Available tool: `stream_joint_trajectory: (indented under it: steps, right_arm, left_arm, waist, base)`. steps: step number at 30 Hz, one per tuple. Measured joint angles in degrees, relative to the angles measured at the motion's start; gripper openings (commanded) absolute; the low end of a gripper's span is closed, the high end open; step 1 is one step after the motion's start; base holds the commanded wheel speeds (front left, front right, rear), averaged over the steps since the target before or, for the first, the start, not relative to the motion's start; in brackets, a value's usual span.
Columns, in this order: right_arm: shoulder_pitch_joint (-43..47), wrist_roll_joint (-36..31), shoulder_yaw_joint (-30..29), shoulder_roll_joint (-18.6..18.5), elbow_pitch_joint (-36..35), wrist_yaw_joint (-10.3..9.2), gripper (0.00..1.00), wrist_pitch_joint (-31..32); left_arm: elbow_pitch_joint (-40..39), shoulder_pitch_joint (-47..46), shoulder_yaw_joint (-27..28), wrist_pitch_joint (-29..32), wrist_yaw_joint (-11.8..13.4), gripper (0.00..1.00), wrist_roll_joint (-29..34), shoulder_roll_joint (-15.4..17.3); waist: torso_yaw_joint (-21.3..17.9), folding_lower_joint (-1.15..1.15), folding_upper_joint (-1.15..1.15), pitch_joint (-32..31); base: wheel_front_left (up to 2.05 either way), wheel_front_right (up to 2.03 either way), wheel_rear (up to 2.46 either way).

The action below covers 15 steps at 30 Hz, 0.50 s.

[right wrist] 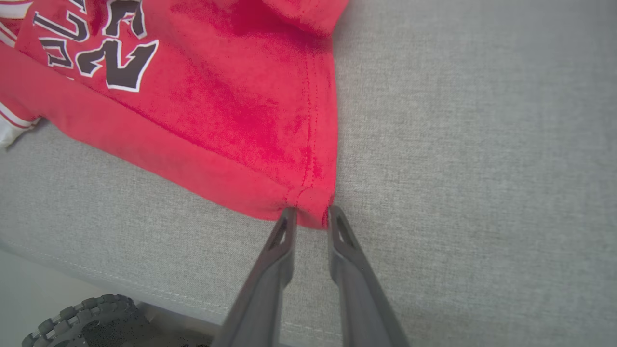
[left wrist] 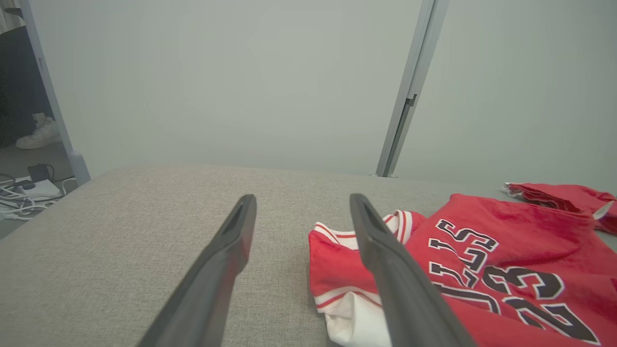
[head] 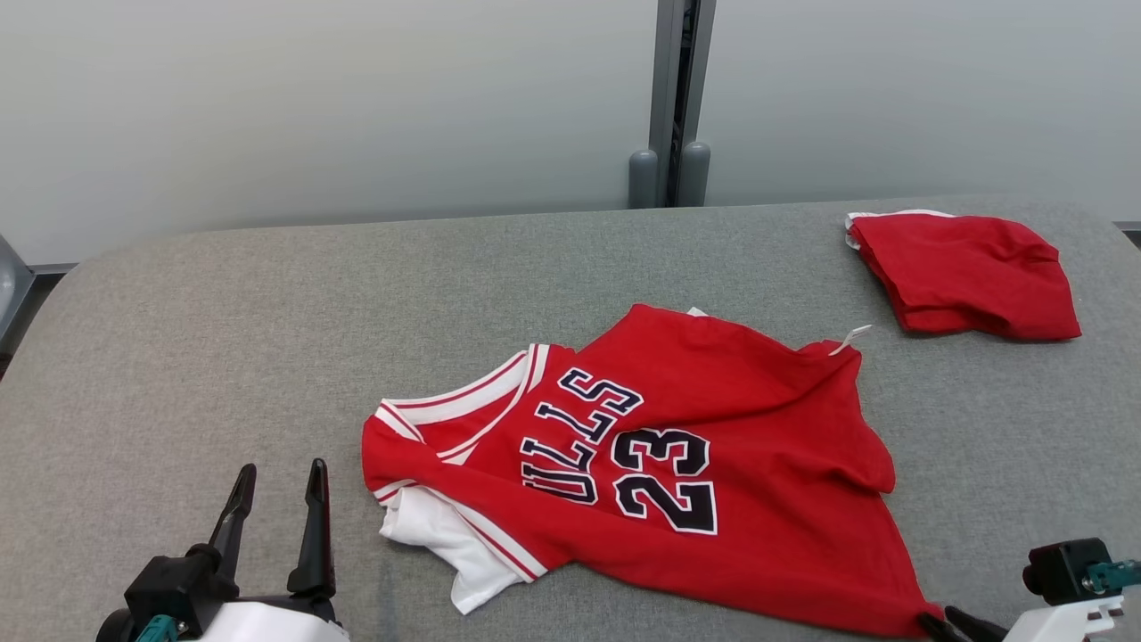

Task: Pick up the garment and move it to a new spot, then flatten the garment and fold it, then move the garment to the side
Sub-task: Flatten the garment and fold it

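Jersey (head: 677, 446) check: it's a red sleeveless basketball top with white-and-red striped trim round the neck and armholes. It has black white-edged lettering reading "ULLS" and a big "23" below it. It lies front-up but rumpled on the grey fabric-covered table (head: 223, 339), around the middle and a bit toward the robot's right. The collar points left and the hem corner is stretched out to the near right edge. There are folds and ridges across the body, and the far edge is bunched up. A bit of white fabric pokes out from underneath at the near left corner. One small white tag (head: 851, 337) sticks up at the far right of it.

Count-wise that's two red garments in total: this jersey, plus one folded red piece (head: 967, 276) sitting well apart at the far right of the table. There are two grippers.

The left gripper (head: 281, 466) hovers over bare table just left of the jersey, fingers spread wide, touching nothing. The right gripper (right wrist: 311, 210) is down at that stretched hem corner. Its fingers are only a narrow gap apart, with the corner of the cloth right between the tips. Honestly can't tell if it's actually clamping the fabric or just loosely around it.

Below the table edge in the right wrist view you can see one knobbly black wheel (right wrist: 82, 318).
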Motion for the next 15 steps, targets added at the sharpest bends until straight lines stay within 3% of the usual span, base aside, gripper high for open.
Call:
stream_joint_trajectory:
  steps: [8,15]
  right_arm:
    - [0.9,-3.1,-5.7,2.0,-7.6,0.0,1.0,0.3]
    - [-1.0,-8.9,-11.9,4.2,-15.7,0.0,1.0,-7.0]
  left_arm:
    - [0.0,0.0,0.4,0.0,0.0,1.0,0.0,0.0]
    - [-0.1,0.0,0.7,0.0,0.1,1.0,0.0,0.1]
  waist:
    - [0.0,0.0,0.0,-0.1]
    - [-0.1,0.0,0.0,-0.5]
  base:
    - [0.0,0.0,0.0]
    - [0.0,0.0,0.0]
